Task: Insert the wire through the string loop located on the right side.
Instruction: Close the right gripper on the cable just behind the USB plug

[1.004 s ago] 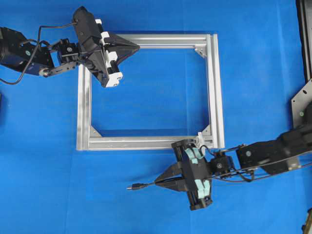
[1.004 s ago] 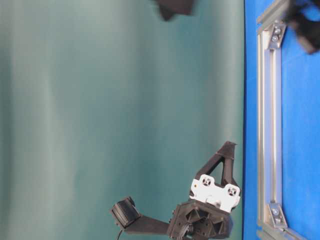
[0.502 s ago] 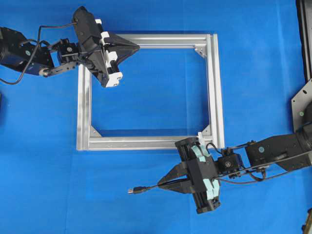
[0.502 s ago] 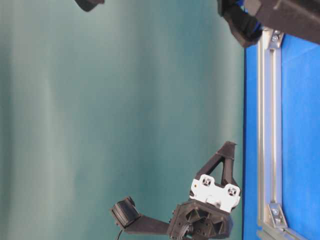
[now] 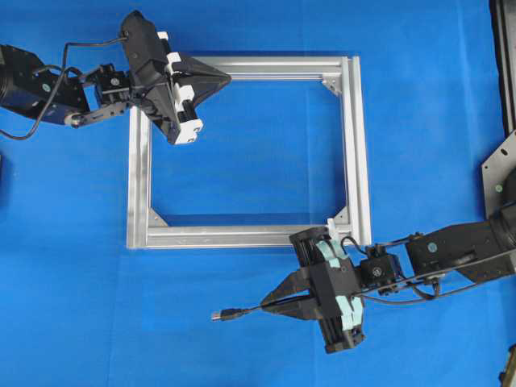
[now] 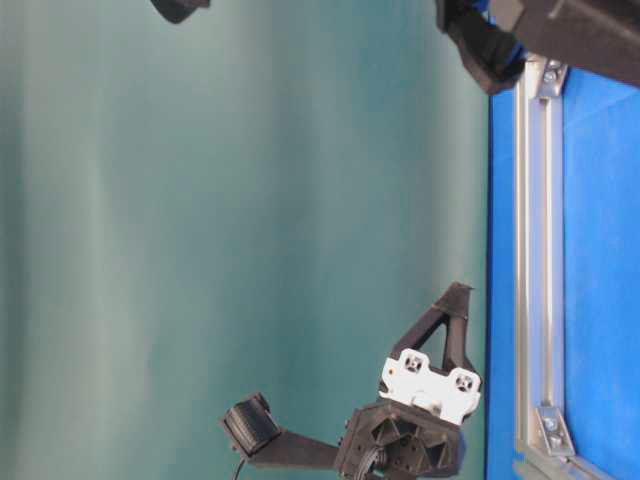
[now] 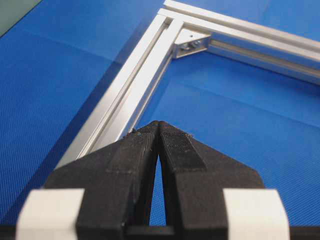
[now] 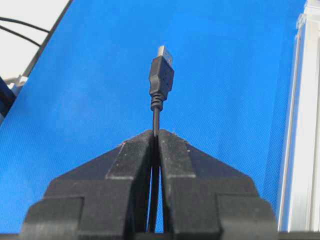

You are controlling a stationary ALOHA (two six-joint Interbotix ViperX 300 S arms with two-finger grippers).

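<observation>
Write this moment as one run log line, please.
right gripper: shut on wire, plug pointing away from frame | left gripper: shut, empty, over aluminium frame corner | string loop: not yet threaded

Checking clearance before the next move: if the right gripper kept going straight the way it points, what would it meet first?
The right gripper, shut on the wire, points left in the overhead view, with the plug ahead. Beyond lies only bare blue table; the aluminium frame runs alongside, off that line. The way looks free, though height is unclear.
</observation>
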